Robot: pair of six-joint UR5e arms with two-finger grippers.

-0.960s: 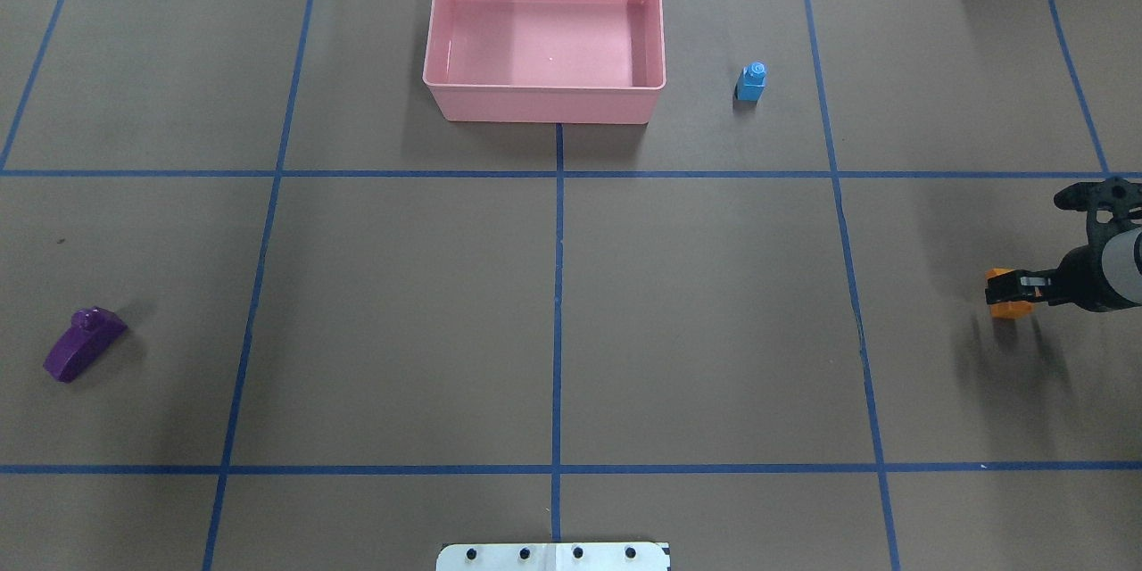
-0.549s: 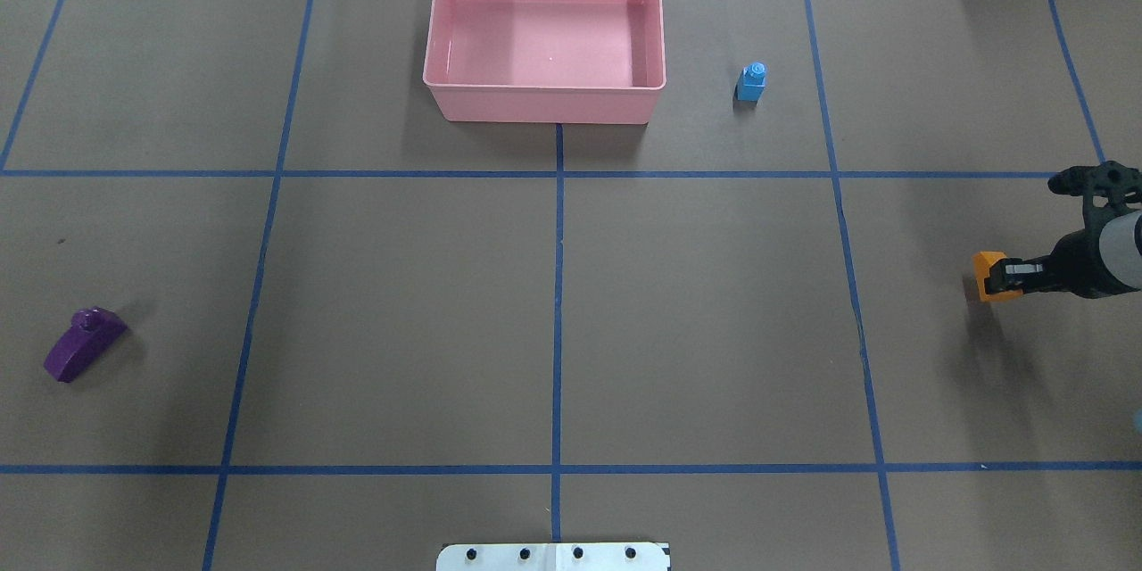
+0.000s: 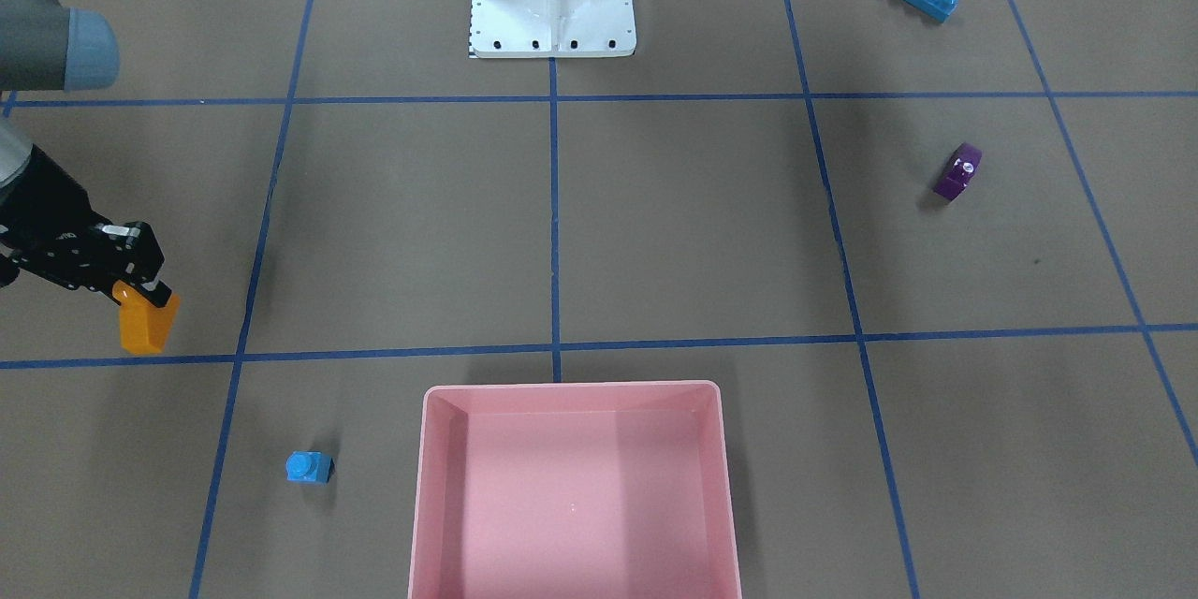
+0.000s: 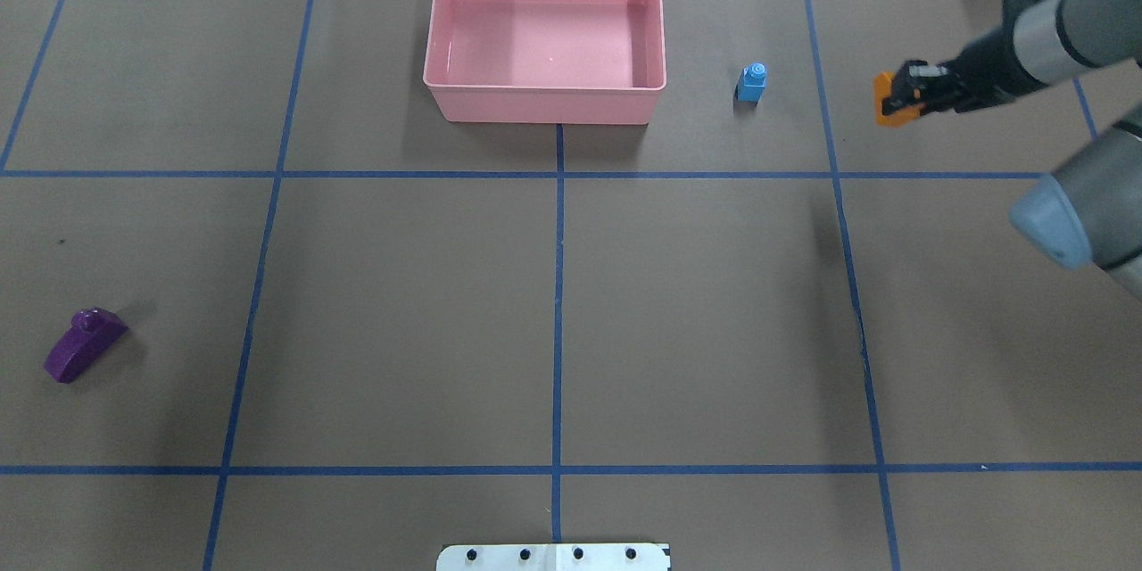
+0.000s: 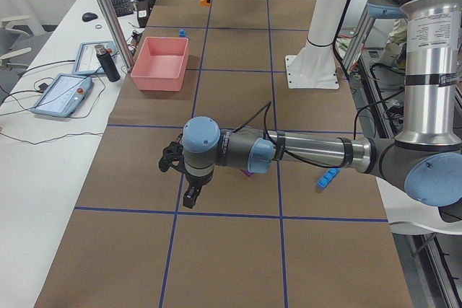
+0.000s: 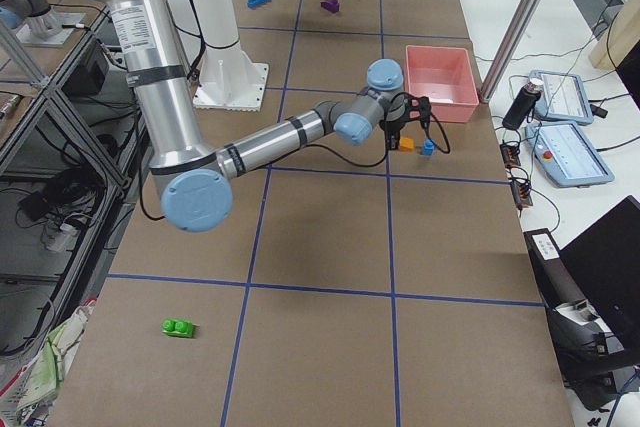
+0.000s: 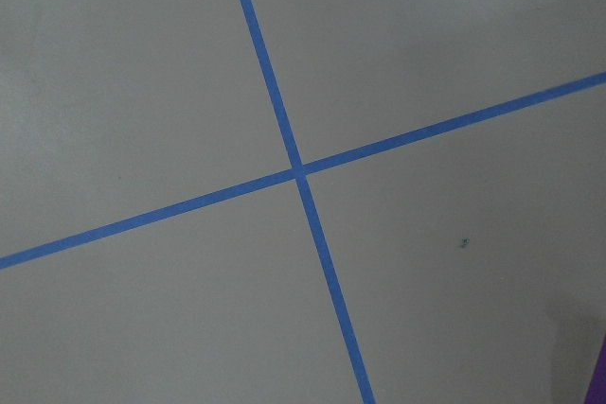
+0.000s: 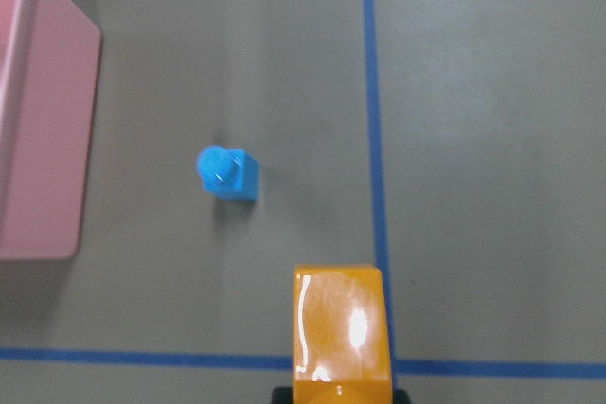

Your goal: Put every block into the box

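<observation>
Moved nearer the shallow pink plastic tray [image 4: 544,105]: your right fingers [image 4: 922,87], clamped on the orange plastic brick [image 4: 885,100] | carrying | next: release above tray.

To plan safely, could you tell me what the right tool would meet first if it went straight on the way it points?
The right tool points mostly downward, so its orange block would likely meet the table beside the tape line, short of the small blue block; depth is unclear.

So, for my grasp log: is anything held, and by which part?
The right gripper pinches the orange block by one end; the left gripper cannot be judged.
</observation>
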